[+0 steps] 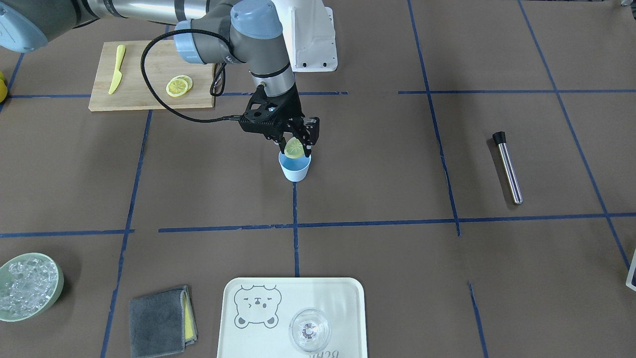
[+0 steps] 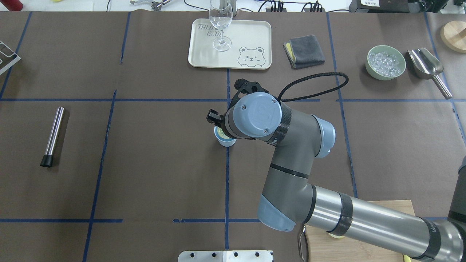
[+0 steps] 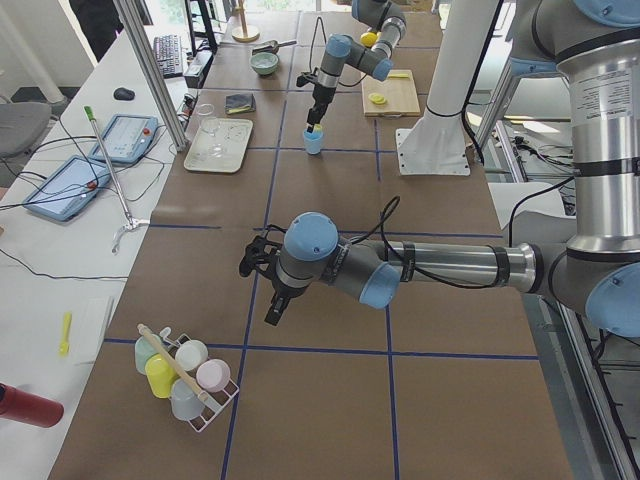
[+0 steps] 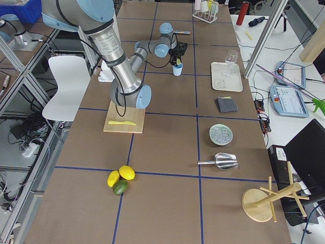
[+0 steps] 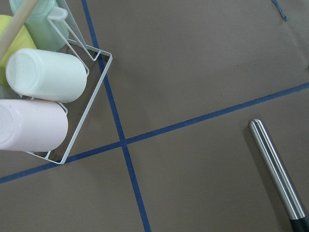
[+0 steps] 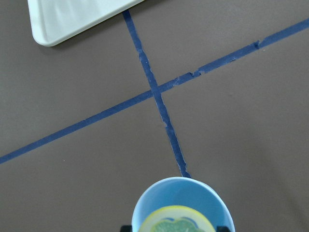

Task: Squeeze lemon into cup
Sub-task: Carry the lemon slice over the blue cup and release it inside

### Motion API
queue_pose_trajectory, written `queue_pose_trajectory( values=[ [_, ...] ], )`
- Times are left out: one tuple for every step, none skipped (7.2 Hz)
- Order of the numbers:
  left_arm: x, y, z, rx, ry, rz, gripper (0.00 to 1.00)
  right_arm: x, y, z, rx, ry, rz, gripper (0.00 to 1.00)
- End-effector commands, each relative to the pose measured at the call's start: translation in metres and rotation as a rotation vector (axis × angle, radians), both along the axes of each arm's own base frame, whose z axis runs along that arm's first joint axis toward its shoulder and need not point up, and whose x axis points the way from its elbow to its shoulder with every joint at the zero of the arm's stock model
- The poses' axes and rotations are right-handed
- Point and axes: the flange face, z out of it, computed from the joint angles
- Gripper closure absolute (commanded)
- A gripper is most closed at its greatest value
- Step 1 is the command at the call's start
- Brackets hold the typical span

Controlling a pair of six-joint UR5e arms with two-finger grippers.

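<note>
The right hand (image 1: 297,143) hangs over the middle of the bench (image 1: 387,164), fingers pointing down and opening around a lemon slice (image 1: 294,147). The slice stands on edge between the fingertips, its flat face towards the front camera. It sits right at the mouth of the light-blue cup (image 1: 295,170); the right wrist view shows it centred over the opening. Whether it touches the rim cannot be told. The cup stands upright at the end of a blue tape line (image 1: 295,209).

The left hand (image 3: 252,262) hovers above the bench far from the cup, near a wire rack of pastel cups (image 3: 185,378). Only the left side view shows it, with its fingers apart.

Two more lemon slices (image 1: 179,85) lie overlapping on a wooden cutting board (image 1: 144,94), well apart from a yellow plastic knife (image 1: 117,68) on the same board. A steel rod with a black tip (image 1: 508,166) lies on the robot's left side. Along the operators' edge are a pale green bowl of ice (image 1: 55,278), a folded grey cloth (image 1: 159,320) and a cream bear-print tray (image 1: 348,298) carrying a clear stemmed glass (image 1: 309,329).
</note>
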Motion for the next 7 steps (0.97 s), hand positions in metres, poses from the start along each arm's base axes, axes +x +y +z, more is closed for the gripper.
queue_pose_trajectory(
  values=[
    [0.0, 0.0, -0.001, 0.001, 0.001, 0.0, 0.0, 0.0, 0.001, 0.004, -0.003, 0.003, -0.004, 0.14],
    [0.0, 0.0, 0.002, -0.004, 0.001, 0.0, 0.0, 0.0, 0.001, 0.005, -0.004, 0.005, -0.004, 0.01],
    [0.001, 0.0, 0.005, -0.013, 0.002, -0.001, 0.0, 0.001, 0.001, 0.001, 0.0, -0.001, -0.008, 0.0],
    [0.009, -0.006, 0.001, -0.062, 0.02, -0.039, 0.0, 0.012, -0.005, -0.003, -0.017, -0.023, -0.036, 0.0],
    [0.051, -0.016, -0.004, -0.067, 0.042, -0.002, 0.0, 0.042, -0.015, 0.006, -0.058, -0.047, -0.065, 0.0],
    [0.083, -0.038, -0.008, -0.136, 0.086, -0.032, 0.0, 0.086, -0.013, 0.035, -0.043, -0.04, -0.085, 0.0],
    [0.141, -0.059, -0.014, -0.255, 0.117, -0.029, 0.0, 0.127, -0.012, 0.058, 0.016, -0.021, -0.13, 0.0]
  ],
)
